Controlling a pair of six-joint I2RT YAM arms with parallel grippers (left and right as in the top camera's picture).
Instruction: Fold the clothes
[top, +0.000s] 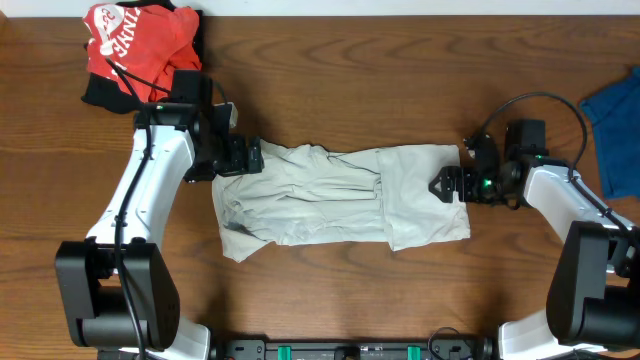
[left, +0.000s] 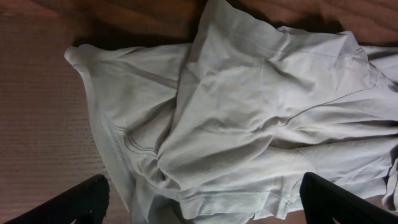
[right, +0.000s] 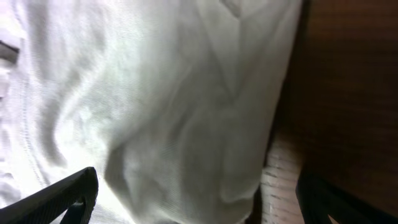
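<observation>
All views (wrists close, overhead straight down) share the shirt (top: 340, 195).

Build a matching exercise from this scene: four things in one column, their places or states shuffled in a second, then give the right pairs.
Column one
1. beige shirt
2. red garment
3. blue cloth
4. left gripper

Column two
A. at the right edge of the overhead view
B. open, at one end of the shirt
C. in the top left corner of the overhead view
D. lying wrinkled across the middle of the table

Pairs: 1-D, 2-C, 3-A, 4-B
</observation>
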